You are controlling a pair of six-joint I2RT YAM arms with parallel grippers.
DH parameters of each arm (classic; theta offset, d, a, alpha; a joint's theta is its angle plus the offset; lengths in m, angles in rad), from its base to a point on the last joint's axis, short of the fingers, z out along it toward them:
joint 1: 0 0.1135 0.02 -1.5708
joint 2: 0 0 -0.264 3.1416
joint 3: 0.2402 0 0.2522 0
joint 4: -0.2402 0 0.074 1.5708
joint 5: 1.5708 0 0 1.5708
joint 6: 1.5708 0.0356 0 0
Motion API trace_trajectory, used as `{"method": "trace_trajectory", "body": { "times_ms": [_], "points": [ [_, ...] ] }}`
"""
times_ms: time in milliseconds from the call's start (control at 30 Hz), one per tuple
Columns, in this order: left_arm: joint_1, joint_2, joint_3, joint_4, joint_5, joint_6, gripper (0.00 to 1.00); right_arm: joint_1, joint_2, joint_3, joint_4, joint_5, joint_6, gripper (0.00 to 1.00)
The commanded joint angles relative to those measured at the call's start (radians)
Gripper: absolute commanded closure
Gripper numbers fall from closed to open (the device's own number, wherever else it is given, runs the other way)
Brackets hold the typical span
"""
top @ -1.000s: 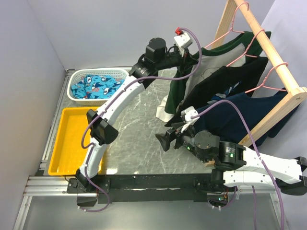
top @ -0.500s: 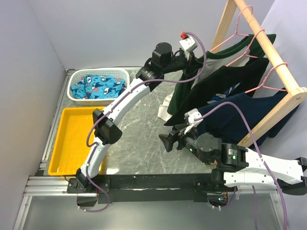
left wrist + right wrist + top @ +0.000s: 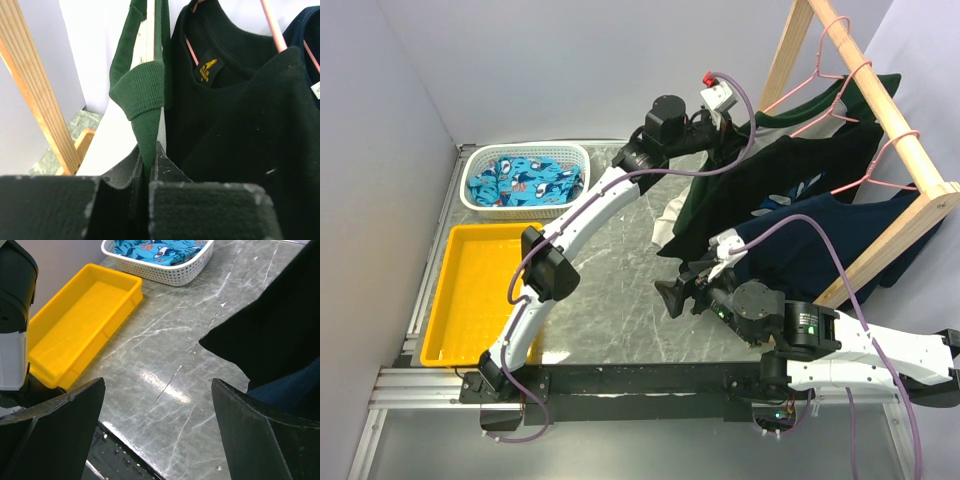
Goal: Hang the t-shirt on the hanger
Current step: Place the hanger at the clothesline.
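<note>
The t-shirt point(image 3: 688, 200) hangs at the far end of the wooden rack, its dark green back and sleeve facing out and a strip of off-white point(image 3: 669, 215) at the lower edge. The pink wire hanger point(image 3: 790, 92) runs up from it to a hook over the rail. My left gripper point(image 3: 740, 128) is up at the shirt's neck. In the left wrist view it point(image 3: 150, 150) is shut on the green ribbed collar point(image 3: 142, 95). My right gripper point(image 3: 672, 295) hovers well above the table; it point(image 3: 160, 410) is open and empty.
A black shirt point(image 3: 240, 125) and a navy shirt point(image 3: 820, 245) hang on like pink hangers beside the t-shirt. The rack's wooden posts are at the right. A yellow tray point(image 3: 470, 290) and a white basket point(image 3: 525, 205) with blue patterned cloth point(image 3: 525, 178) sit at the left.
My left gripper has moved right, closer to the rack, with the collar in it. The shirt's off-white front has turned partly out of sight. The right arm has shifted slightly right.
</note>
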Motion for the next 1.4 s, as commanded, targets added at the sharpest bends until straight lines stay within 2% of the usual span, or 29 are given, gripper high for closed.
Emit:
{"method": "trace_trajectory", "body": {
  "times_ms": [0, 267, 1067, 1133, 1300, 1367],
  "points": [
    [-0.014, -0.017, 0.067, 0.141, 0.015, -0.014, 0.99, 0.007, -0.018, -0.013, 0.007, 0.036, 0.013, 0.06],
    [-0.013, -0.025, 0.044, 0.133, 0.02, -0.012, 0.99, 0.012, -0.007, -0.007, 0.006, 0.05, 0.019, 0.06],
    [-0.002, 0.033, 0.059, 0.285, 0.043, -0.111, 0.98, 0.015, -0.007, 0.012, -0.036, 0.114, 0.042, 0.06],
    [-0.002, 0.033, 0.059, 0.296, 0.031, -0.117, 0.9, 0.015, -0.006, 0.015, -0.036, 0.111, 0.041, 0.06],
    [0.007, 0.021, 0.052, 0.325, 0.018, -0.132, 0.83, 0.015, -0.003, 0.021, -0.042, 0.125, 0.036, 0.06],
    [0.013, 0.015, 0.049, 0.339, -0.002, -0.138, 0.75, 0.015, -0.001, 0.024, -0.042, 0.128, 0.033, 0.05]
  ]
}}
